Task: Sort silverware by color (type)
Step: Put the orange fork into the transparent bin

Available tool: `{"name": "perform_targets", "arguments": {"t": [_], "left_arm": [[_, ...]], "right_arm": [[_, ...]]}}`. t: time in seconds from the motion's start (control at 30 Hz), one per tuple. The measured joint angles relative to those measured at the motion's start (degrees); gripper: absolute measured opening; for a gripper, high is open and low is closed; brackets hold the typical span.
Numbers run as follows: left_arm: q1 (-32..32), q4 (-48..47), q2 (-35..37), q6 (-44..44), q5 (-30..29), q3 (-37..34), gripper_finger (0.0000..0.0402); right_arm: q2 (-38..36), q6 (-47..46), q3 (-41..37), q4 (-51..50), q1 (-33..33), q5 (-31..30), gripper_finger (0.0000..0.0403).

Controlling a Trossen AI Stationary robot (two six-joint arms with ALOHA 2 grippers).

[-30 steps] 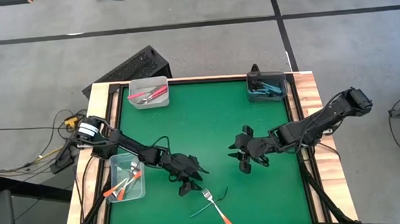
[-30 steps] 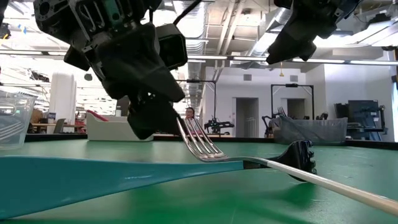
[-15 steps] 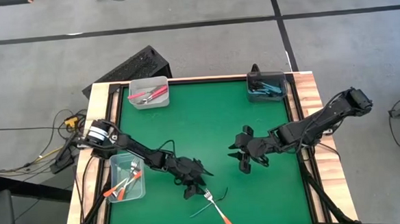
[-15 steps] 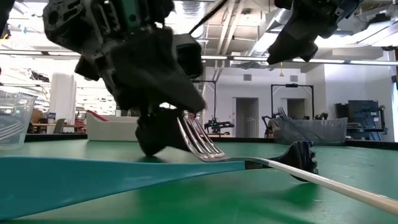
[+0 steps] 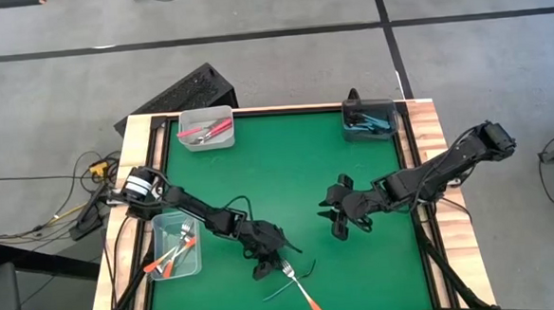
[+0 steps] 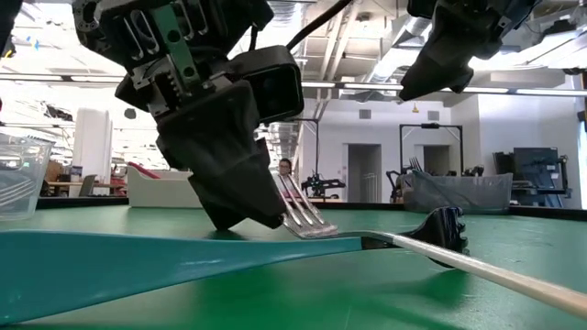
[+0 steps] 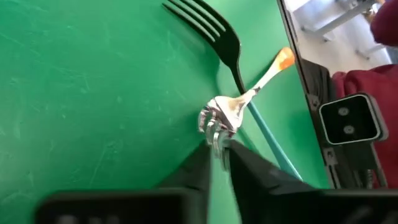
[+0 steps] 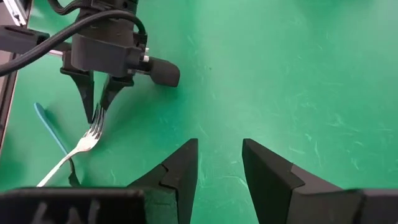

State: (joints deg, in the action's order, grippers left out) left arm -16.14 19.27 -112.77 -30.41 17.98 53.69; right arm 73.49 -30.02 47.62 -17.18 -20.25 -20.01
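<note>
A silver fork with an orange handle [image 5: 301, 289] lies near the table's front edge. It lies crossed over a dark-headed fork with a teal handle [image 7: 214, 28]. My left gripper [image 7: 217, 149] is down at the silver fork's head, shut on it; the low view shows it too [image 6: 240, 197]. My right gripper [image 8: 217, 165] hangs open above the green mat right of centre [image 5: 338, 226], nothing between its fingers. More silverware lies in the bins. My left gripper pinches the tine end [image 7: 215, 129] of the silver fork's head between its two fingers. The fingers slant down from the table's left and far side, roughly in line with the fork. The tines stand tipped up off the mat [image 6: 298, 206]; the orange handle [image 7: 281, 60] lies nearer the front edge.
A clear bin [image 5: 178, 265] with orange-handled forks stands at the left edge. A clear bin [image 5: 203, 140] with red-handled pieces is at the far left. A dark grey bin [image 5: 369, 131] with teal pieces is at the far right. The mat's middle [image 5: 278, 174] is bare.
My left gripper has gone down and toward the table's near right, onto the silver fork's head, and has shut on its tines. The fork lies where it did.
</note>
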Motion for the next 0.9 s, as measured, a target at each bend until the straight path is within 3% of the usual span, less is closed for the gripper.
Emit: {"name": "perform_targets", "arguments": {"t": [0.07,0.2,0.3,0.47,0.67,0.77,0.9], "left_arm": [[0.35,-0.41,0.02,0.01,0.14,0.00,0.0014],[0.72,-2.77,0.59,2.17,0.75,0.04,0.0004],[1.54,-12.02,3.76,4.89,-0.02,-0.20,0.0002],[3.42,-31.23,15.28,10.38,-5.16,0.33,0.0000],[4.44,-59.58,29.94,26.66,-8.08,2.65,0.0000],[4.47,-75.84,35.69,34.80,-9.84,6.08,0.0000],[5.27,-92.59,40.57,37.88,-10.27,13.29,0.0000]], "right_arm": [[0.00,-0.02,0.00,-0.25,0.00,-0.44,0.0150],[0.00,0.04,0.00,-0.24,0.00,-0.91,0.0135],[0.00,1.36,0.00,-0.28,0.24,-1.22,0.0125],[0.00,2.92,-0.01,0.16,1.67,-5.43,0.0116],[0.00,3.06,-0.02,0.26,3.38,-7.23,0.0116],[0.00,3.08,-0.02,0.27,3.66,-7.28,0.0116],[0.00,3.42,-0.02,0.40,4.20,-7.33,0.0116]]}}
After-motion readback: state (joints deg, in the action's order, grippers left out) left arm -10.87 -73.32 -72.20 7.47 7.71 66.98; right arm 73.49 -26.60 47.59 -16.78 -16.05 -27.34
